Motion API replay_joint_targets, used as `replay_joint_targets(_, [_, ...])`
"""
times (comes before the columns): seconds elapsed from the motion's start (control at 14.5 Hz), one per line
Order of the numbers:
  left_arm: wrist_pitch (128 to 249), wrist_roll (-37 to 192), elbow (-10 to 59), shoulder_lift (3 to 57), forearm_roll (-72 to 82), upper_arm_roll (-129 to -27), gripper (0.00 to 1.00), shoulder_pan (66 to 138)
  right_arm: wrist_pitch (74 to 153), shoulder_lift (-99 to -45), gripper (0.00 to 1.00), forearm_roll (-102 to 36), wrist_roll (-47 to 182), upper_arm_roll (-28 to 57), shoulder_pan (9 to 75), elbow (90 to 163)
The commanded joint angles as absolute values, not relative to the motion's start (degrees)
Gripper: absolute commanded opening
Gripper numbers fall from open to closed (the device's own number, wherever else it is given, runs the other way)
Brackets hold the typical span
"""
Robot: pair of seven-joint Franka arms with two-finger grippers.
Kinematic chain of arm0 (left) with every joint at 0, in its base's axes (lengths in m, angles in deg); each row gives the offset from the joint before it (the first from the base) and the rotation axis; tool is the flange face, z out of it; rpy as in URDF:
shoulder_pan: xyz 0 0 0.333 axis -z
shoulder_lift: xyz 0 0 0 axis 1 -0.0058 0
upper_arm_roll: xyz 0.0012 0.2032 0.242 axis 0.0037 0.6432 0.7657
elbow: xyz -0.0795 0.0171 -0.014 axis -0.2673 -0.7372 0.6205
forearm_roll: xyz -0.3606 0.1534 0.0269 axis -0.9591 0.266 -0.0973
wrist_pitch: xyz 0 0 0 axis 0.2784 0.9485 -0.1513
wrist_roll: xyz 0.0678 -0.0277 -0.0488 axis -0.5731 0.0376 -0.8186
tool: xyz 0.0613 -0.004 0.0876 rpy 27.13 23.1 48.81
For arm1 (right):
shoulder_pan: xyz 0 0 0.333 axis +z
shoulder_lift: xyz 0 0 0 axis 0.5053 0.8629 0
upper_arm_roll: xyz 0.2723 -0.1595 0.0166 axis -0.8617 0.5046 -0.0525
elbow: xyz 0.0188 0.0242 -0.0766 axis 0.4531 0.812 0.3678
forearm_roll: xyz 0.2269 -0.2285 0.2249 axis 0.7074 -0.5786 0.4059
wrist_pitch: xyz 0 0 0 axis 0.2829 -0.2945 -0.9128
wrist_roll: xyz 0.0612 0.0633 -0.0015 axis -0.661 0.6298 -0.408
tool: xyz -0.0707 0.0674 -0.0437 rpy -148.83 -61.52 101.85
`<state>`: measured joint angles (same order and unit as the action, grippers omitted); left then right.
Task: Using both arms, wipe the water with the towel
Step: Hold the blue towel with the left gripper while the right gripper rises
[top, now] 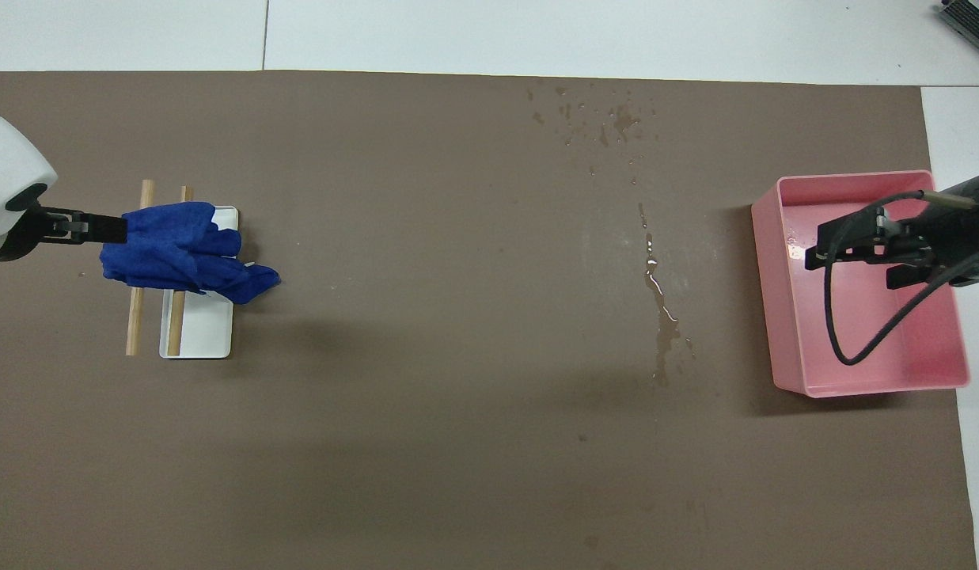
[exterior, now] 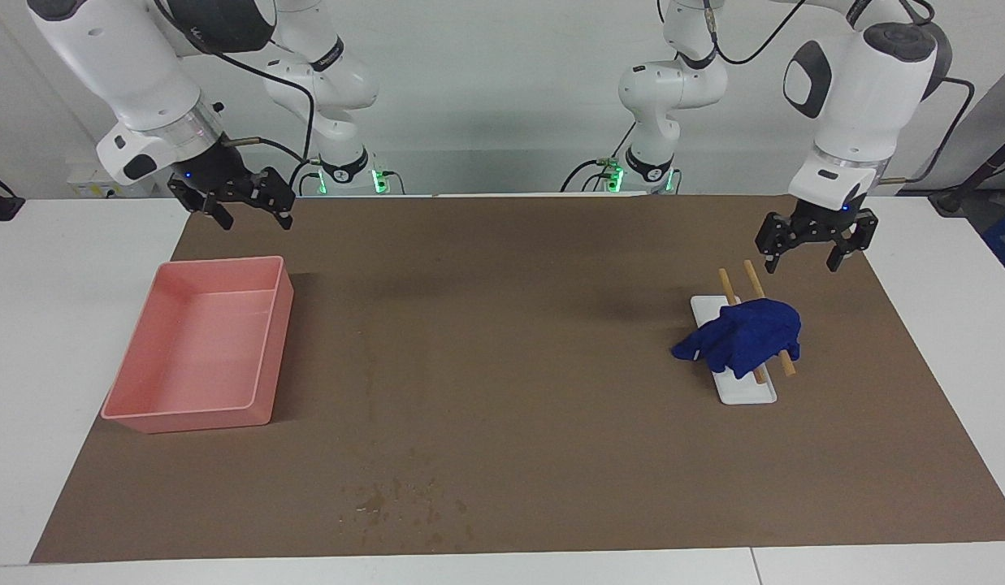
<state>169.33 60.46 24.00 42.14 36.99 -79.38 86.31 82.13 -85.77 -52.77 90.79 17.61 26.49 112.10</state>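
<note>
The deep-blue towel lies crumpled over two wooden sticks on a small white tray, toward the left arm's end of the table; it also shows in the overhead view. My left gripper hangs open in the air over the sticks' ends nearest the robots, just short of the towel and apart from it; in the overhead view the left gripper reaches the towel's edge. My right gripper is open and raised over the mat by the pink bin. Spilled water drops lie on the brown mat farthest from the robots.
The pink bin stands empty at the right arm's end; in the overhead view my raised right gripper and its cable overlap the bin. A thin water streak runs beside the bin. White table borders the brown mat.
</note>
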Motion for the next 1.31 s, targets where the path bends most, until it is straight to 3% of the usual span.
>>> replay_joint_targets(0.0, [177.86, 67.80, 27.83, 39.16, 42.37, -79.84, 1.00, 86.24, 83.49, -89.01, 1.00, -45.39, 104.22, 17.48, 27.18, 116.94])
replay_joint_targets(0.28, [181.38, 81.22, 30.90, 36.78, 46.08, -79.93, 1.00, 89.22, 88.75, -90.06, 1.00, -36.67, 124.44, 17.48, 29.46, 119.58])
replay_joint_targets(0.55, [187.19, 82.49, 36.53, 37.83, 48.28, -79.84, 1.00, 88.18, 101.57, -92.44, 1.00, -23.93, 151.76, 17.48, 30.53, 126.17])
replay_joint_targets(0.69, [186.85, 82.49, 36.63, 37.92, 48.28, -79.76, 0.96, 88.09, 103.26, -93.05, 1.00, -23.30, 158.55, 17.48, 33.68, 128.36])
replay_joint_targets(0.83, [186.76, 82.49, 37.24, 38.10, 48.37, -79.67, 0.81, 88.00, 109.29, -94.36, 1.00, -18.85, 161.82, 17.48, 37.19, 133.62])
replay_joint_targets(1.03, [186.32, 82.85, 36.89, 38.19, 48.37, -79.67, 0.30, 88.00, 113.54, -93.06, 1.00, -13.91, 164.46, 17.48, 40.19, 135.06])
replay_joint_targets(1.24, [186.32, 82.85, 36.45, 38.01, 49.42, -79.58, 0.00, 87.74, 114.07, -92.44, 1.00, -11.18, 161.76, 17.48, 40.28, 135.23])
